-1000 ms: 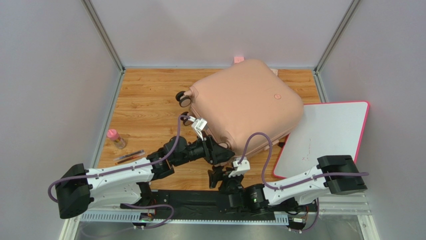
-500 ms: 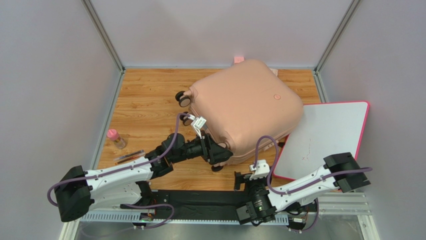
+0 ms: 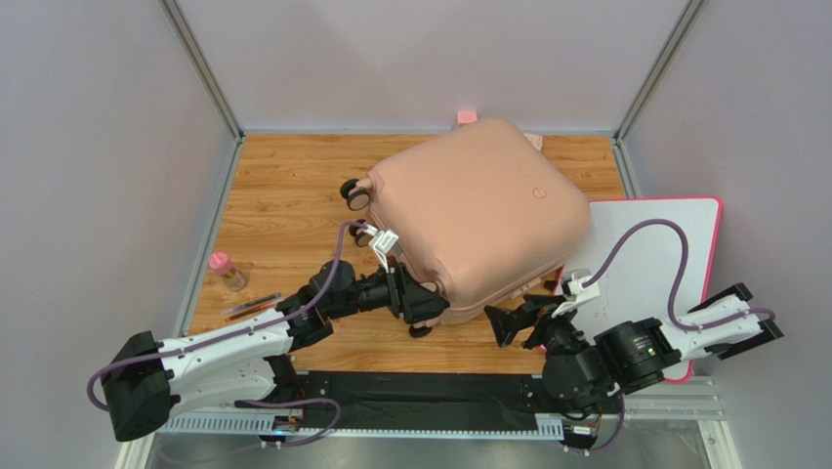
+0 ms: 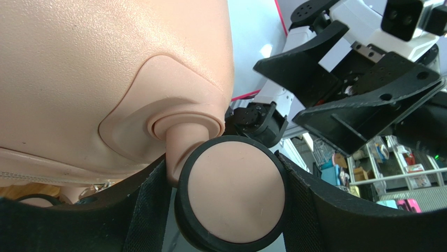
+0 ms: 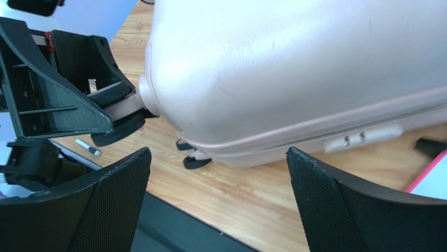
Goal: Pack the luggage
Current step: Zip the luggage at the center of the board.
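Gripping one caster wheel (image 4: 231,195), your left gripper (image 3: 422,301) held the closed luggage (image 3: 478,210), which overlapped the white board (image 3: 649,249); your right gripper (image 3: 512,323) gaped empty beside the luggage. That swivelling wheel could slip free.

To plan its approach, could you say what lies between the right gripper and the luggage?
Only bare wooden table separates right gripper and luggage, per right wrist view.

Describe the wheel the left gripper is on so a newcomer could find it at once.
Start at the big pink suitcase lying on the wooden table. Follow its edge to the corner nearest the left arm, where a wheel sits between the black fingers of the left gripper. The wheel farther back stands free.
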`<state>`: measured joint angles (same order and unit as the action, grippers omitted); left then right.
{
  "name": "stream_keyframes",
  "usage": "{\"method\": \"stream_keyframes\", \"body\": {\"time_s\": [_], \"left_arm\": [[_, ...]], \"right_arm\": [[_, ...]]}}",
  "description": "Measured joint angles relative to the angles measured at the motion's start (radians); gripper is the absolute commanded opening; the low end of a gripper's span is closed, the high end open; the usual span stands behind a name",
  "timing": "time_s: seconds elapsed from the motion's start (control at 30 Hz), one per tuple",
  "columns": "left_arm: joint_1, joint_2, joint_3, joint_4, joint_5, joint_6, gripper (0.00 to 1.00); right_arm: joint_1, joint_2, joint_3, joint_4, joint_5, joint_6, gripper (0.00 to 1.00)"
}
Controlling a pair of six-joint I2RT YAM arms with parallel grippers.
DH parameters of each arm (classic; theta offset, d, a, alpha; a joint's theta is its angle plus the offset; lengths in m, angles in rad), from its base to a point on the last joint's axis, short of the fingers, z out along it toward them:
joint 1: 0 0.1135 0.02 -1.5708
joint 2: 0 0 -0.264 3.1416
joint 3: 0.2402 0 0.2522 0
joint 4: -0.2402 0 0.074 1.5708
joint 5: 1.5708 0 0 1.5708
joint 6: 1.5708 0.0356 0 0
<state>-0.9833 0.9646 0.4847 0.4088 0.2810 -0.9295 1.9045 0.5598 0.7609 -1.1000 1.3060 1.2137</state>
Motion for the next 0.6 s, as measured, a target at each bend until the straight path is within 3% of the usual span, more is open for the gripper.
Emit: {"method": "stream_keyframes", "body": {"time_s": [0.13, 0.3, 0.5, 0.6], "left_arm": [[0.002, 0.0, 0.0, -0.001, 0.006, 0.003, 0.18], [0.003, 0.0, 0.0, -0.001, 0.01, 0.004, 0.22], [0.004, 0.001, 0.0, -0.001, 0.014, 0.012, 0.25], [0.004, 0.001, 0.0, -0.001, 0.016, 0.016, 0.26]], "right_arm": [[-0.009, 0.002, 0.037, 0.072, 0.039, -0.194, 1.0], [-0.103, 0.163, 0.201, 0.117, 0.057, -0.362, 1.0], [-0.409, 0.352, 0.338, 0.295, -0.106, -0.644, 1.0], [-0.562, 0.4, 0.349, 0.38, -0.263, -0.735, 1.0]]}}
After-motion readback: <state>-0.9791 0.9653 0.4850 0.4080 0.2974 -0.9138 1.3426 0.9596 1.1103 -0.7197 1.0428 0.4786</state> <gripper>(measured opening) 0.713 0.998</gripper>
